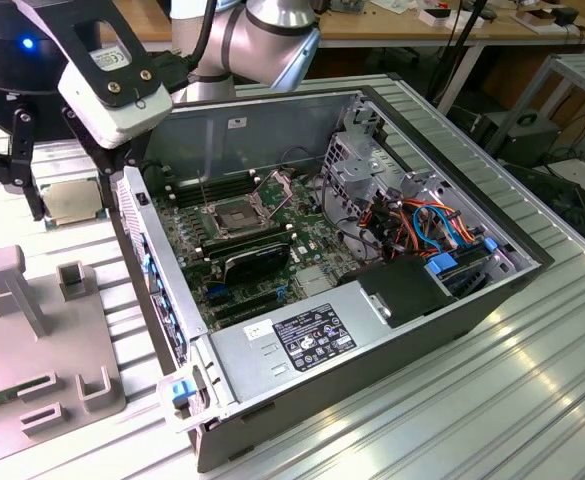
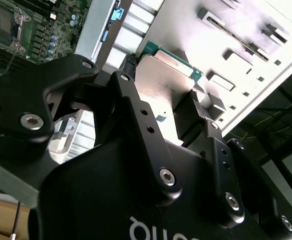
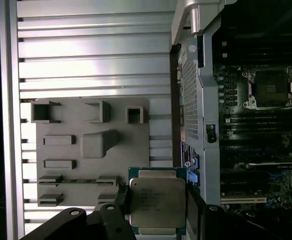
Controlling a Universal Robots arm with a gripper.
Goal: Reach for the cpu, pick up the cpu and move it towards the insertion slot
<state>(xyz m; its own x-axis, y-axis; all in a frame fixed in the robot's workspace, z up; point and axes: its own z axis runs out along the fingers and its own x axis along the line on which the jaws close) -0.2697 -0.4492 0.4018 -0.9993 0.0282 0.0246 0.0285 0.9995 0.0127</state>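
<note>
On the exterior view's left, a grey fixture plate (image 1: 42,350) with raised blocks lay on the ribbed metal table (image 1: 532,400), well to that side of the open computer case (image 1: 372,290). Above and behind that plate, just outside the case's near wall, the gripper (image 1: 32,180) hung with the cpu (image 1: 72,200) between its black fingers (image 1: 22,150). In both wrist views the chip sat flat between the two fingers, one against each opposite edge, so the claw looked closed to about the chip's own width and gripping it (image 3: 158,202) by the sides. The second wrist view showed the chip (image 2: 163,82) clear of the plate, with ribbed table and the case edge beneath it.

Moving right, past the perforated case wall, the insertion slot (image 1: 234,214) lay on the green board inside the case, its metal frame swung up and its dark centre exposed. The chip was near the case but still apart from the socket, on the other side of the wall.

The grip was on thin edges only, so my guess was that a jolt or a slight loosening could let the chip tilt or slip out. The case wall stood between chip and socket; too low a path might clip it with finger or chip. The raised frame and thin lever beside the socket could also catch a finger on approach, and a chip arriving tilted would risk damaging the socket.
</note>
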